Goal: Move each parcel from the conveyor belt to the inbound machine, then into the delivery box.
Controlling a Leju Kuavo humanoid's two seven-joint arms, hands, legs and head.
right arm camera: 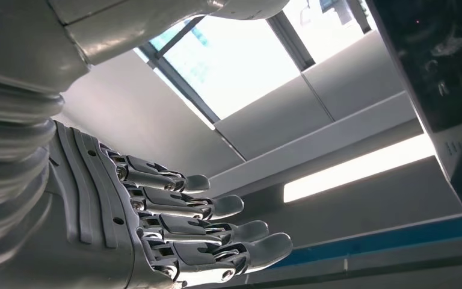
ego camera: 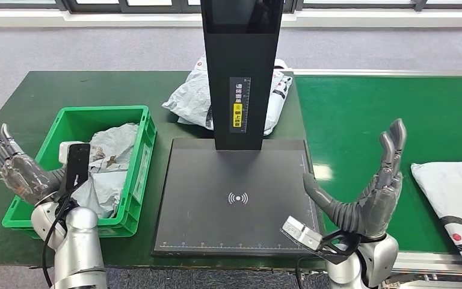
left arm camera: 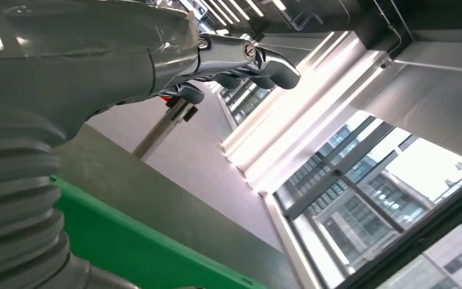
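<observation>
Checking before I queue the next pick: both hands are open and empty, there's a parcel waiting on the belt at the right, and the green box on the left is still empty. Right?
Not quite. The green box is not empty: the head view shows grey parcels lying in it. The rest stands: left hand and right hand are open and empty, and a parcel waits on the belt at the right.

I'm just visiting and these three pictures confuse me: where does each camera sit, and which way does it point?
Head view: high on the body, looking down at the scanner plate, green crate, both arms.
Left wrist view: behind the left hand, facing up toward windows.
Right wrist view: behind the right hand, facing the ceiling.
Shared: crate rim.
</observation>
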